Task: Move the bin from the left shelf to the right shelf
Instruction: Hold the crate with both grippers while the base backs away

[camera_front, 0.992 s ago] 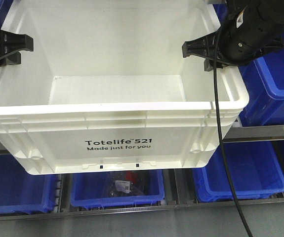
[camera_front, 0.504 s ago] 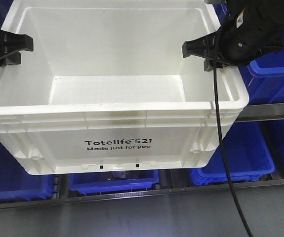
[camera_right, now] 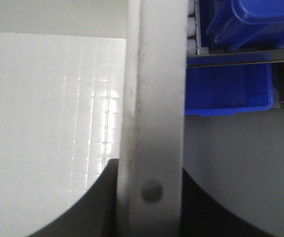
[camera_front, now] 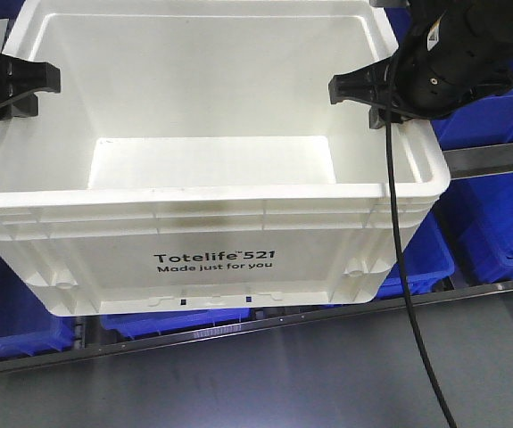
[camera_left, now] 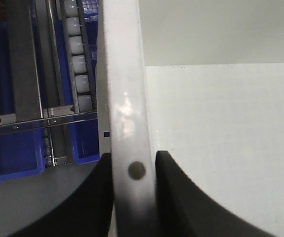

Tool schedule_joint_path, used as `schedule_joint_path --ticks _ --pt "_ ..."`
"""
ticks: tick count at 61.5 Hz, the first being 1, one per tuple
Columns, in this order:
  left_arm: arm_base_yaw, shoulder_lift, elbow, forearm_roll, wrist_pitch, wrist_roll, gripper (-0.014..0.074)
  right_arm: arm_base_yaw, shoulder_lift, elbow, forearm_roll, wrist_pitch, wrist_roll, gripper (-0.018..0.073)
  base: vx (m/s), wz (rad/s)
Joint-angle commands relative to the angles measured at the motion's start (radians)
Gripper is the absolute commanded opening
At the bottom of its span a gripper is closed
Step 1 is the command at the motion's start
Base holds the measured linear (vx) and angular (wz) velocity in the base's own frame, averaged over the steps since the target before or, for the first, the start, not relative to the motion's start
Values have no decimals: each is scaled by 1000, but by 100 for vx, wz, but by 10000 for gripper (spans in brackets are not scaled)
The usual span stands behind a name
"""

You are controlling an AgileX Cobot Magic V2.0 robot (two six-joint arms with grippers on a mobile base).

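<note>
We've got the left gripper clamped on the left rim of the large white rectangular plastic bin, one finger inside the wall, one outside. The right gripper pinches the opposite rim the same way. Both are closed on the bin, w/ no slack visible in either wrist view.

The bin hangs between the two arms in front of the racking, apparently clear of the grey metal shelf rail, w/ grey floor below. We judge this as the carry step, mid-transfer, placement not yet done.

Next we'd need both clamps kept level and at the same spacing, then a free slot on the right shelf lined up before lowering and releasing.

The bin is empty, just a bare white bottom. We can't see what's in the blue plastic bins behind.
</note>
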Motion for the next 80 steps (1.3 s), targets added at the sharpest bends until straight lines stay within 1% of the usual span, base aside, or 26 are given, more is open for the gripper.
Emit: schedule_joint_path --ticks 1,80 --pt "0 -47 -40 17 -103 13 148 -7 -55 -36 -72 -80 -8 83 -8 -19" --pt "0 -47 -40 17 -103 13 148 -7 -55 -36 -75 -80 -8 83 -3 -15"
